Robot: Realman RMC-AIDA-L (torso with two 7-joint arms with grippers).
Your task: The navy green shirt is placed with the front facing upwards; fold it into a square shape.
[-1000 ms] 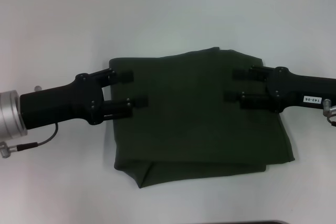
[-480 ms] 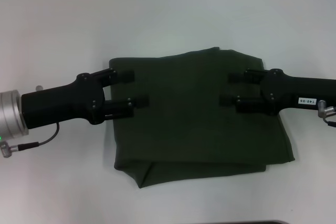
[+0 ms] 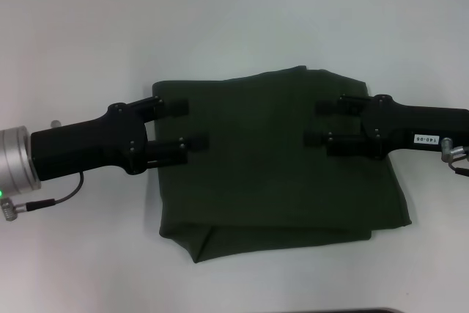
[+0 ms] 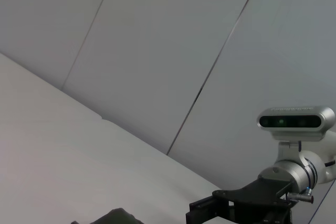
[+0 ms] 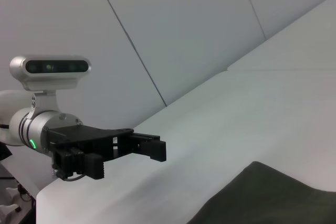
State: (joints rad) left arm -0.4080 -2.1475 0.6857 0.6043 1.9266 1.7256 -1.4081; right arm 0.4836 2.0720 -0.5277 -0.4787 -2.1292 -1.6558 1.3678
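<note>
We see the navy green shirt [image 3: 278, 163] folded into a rough square at the middle of the white table [image 3: 234, 20]. Our left gripper [image 3: 185, 124] hovers over its left edge, fingers spread and empty. Our right gripper [image 3: 318, 122] hangs over its right side, fingers likewise parted, holding nothing.

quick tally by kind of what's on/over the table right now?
Shirts: 1, the folded green shirt
Grippers: 2, left gripper and right gripper, both over the shirt, jaws open
Tables: 1, white table
Total: 4
</note>
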